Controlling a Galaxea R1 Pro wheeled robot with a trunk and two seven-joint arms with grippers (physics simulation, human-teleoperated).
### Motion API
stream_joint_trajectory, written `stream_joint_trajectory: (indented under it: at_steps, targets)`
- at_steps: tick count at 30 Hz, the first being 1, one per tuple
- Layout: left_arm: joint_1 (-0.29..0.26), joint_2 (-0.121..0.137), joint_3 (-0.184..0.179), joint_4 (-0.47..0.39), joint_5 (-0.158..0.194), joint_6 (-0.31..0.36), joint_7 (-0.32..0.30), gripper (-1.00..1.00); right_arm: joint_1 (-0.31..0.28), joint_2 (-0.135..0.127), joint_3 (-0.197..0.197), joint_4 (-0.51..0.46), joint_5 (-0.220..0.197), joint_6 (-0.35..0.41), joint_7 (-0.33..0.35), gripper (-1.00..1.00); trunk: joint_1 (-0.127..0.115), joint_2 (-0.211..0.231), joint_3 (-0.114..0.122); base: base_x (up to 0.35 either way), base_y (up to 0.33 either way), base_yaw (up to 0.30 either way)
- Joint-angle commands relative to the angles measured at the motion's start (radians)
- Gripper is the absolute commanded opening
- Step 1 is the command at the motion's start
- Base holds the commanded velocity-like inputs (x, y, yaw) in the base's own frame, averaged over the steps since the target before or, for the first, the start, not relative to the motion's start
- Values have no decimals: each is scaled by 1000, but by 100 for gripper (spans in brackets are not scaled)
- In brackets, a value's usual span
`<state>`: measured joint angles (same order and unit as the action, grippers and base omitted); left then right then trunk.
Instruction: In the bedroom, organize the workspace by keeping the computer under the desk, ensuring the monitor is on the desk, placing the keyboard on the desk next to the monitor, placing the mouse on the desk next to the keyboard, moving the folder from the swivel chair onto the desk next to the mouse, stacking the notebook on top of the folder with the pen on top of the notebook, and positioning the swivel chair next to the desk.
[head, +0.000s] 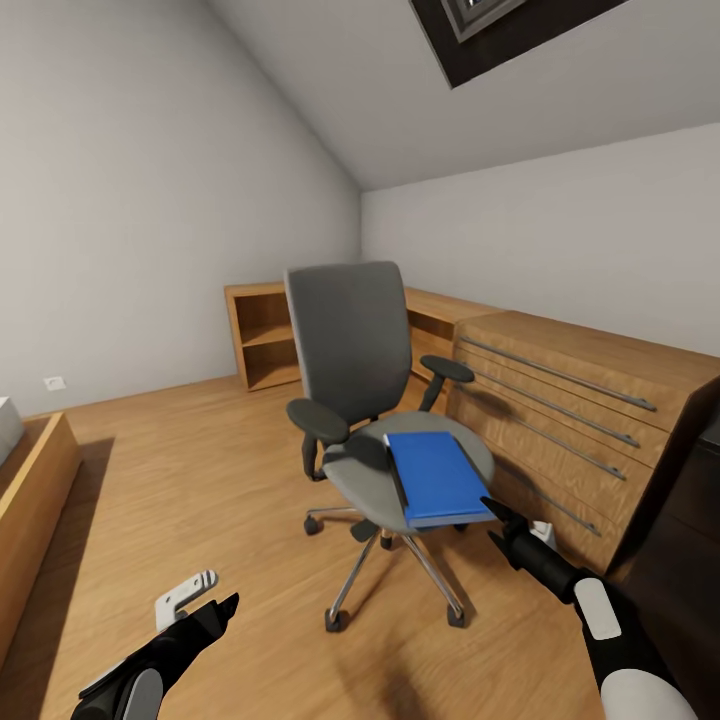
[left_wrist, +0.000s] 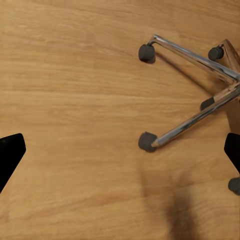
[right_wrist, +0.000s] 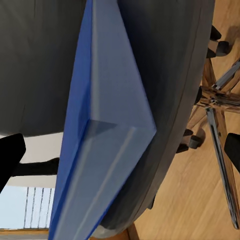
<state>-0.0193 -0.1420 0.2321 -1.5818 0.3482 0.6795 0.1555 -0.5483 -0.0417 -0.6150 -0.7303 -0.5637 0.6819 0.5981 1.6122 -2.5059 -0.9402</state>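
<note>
A simulated attic bedroom with sloped grey-white walls and a light wood floor (head: 180, 480). Near the middle of the head view stands a grey swivel chair (head: 350, 340) with black armrests and a chrome five-star base on casters. A flat bright blue folder (head: 435, 477) lies on the chair seat, toward the seat's front right edge, with one corner reaching just past the rim. Behind the chair, a low light-wood shelf unit (head: 262, 335) runs along the back wall and joins a wood drawer unit (head: 570, 400) with long metal handles along the right wall. A black-framed skylight (head: 500, 30) shows in the sloped ceiling at upper right. At the far left edge is part of a wooden bed frame (head: 35, 490). The right gripper (head: 497, 512) reaches toward the folder, its black tip just beside the folder's near right corner; in the right wrist view its dark fingers (right_wrist: 10, 155) are spread wide at either side, with the folder's corner between them and not yet gripped. The left gripper (head: 215, 595) hangs low over the bare floor, near the chair's base, and in the left wrist view its fingers (left_wrist: 11, 150) are also spread wide with nothing between them but floor and chrome chair legs.
</note>
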Motion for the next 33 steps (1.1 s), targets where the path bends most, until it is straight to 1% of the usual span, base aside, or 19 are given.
stream_joint_trajectory:
  at_steps: [1,7,24,25,33]
  targets:
    - [-1,-1,1,-1,11,4,7,100,-1,0,-3,0,-2,7,2,100,0,0,-1,117,0,0]
    - [-1,-1,1,-1,10,5,7,100,-1,0,-3,0,-2,7,2,100,0,0,-1,78,0,0]
    - [-1,-1,1,-1,10,5,7,100,-1,2,-3,0,-3,7,-4,100,0,0,-1,3,0,0]
    - [-1,-1,1,-1,10,5,7,100,-1,2,-3,0,-3,7,-5,-100,0,0,-1,0,0,0]
    - [-1,-1,2,-1,11,6,7,100,-1,2,-3,0,-2,7,-6,-100,0,0,-1,0,0,0]
